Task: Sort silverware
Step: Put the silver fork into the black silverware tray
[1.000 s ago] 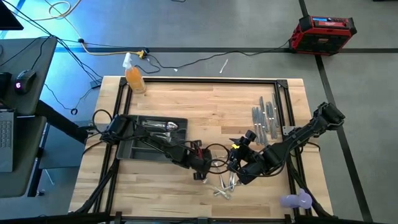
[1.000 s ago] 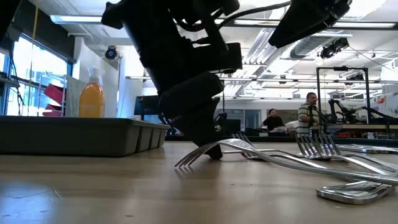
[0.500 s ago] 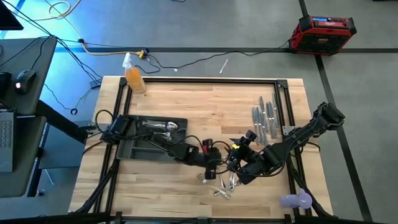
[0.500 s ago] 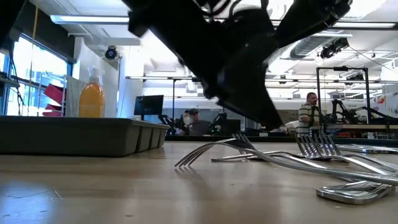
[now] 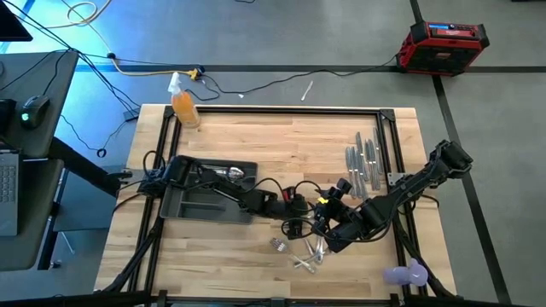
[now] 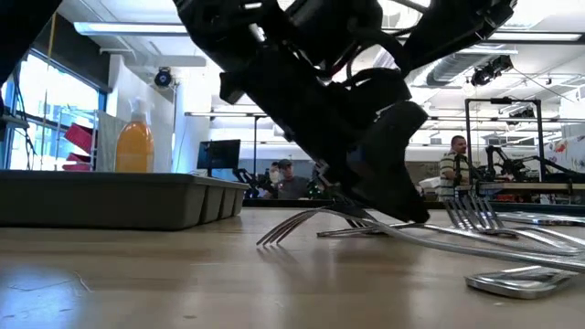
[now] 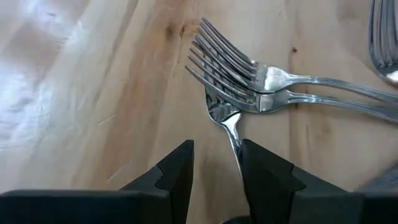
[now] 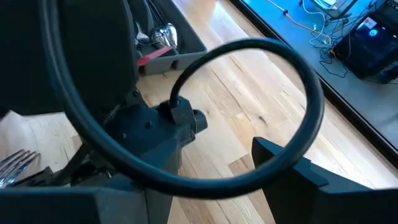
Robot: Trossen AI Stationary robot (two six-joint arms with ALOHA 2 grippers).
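Near the middle of the wooden surface [image 5: 256, 145], the left end effector [image 7: 216, 163] hovers low, fingers narrowly parted astride a fork [image 7: 225, 118] handle, not closed on it. Loose silverware [image 5: 305, 254] lies just beside it; knives [image 5: 363, 164] sit far right. The right end effector [image 5: 328, 232] waits beside the pile, fingers parted. A grey tray [image 5: 183, 205] sits left.

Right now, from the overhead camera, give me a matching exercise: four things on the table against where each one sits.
Things:
1. orange bottle
2. grey tray
3. row of knives
4. purple object

Places in the high view:
A. right side of the table, upper half
B. table's top left corner
C. table's bottom right corner
D. left side, midway down

Pairs: 1-B, 2-D, 3-A, 4-C
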